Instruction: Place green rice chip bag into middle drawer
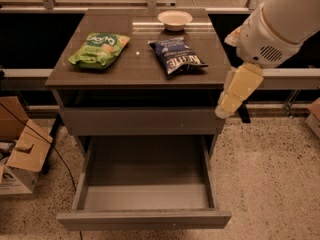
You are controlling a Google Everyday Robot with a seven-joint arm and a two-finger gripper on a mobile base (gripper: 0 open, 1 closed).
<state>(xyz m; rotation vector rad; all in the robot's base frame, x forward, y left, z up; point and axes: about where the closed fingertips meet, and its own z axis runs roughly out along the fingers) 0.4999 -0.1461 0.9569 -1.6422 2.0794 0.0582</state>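
Note:
The green rice chip bag lies flat on the left part of the cabinet's brown top. The middle drawer is pulled out toward me below a shut drawer panel, and its grey box holds nothing. My white arm comes in from the upper right. My cream-coloured gripper hangs at the cabinet's right front corner, beside the top's edge. It is well to the right of the green bag and holds nothing that I can see.
A dark blue Kettle chip bag lies mid-right on the top. A small pale bowl stands at the back. Cardboard boxes sit on the speckled floor at the left. A railing and windows run behind the cabinet.

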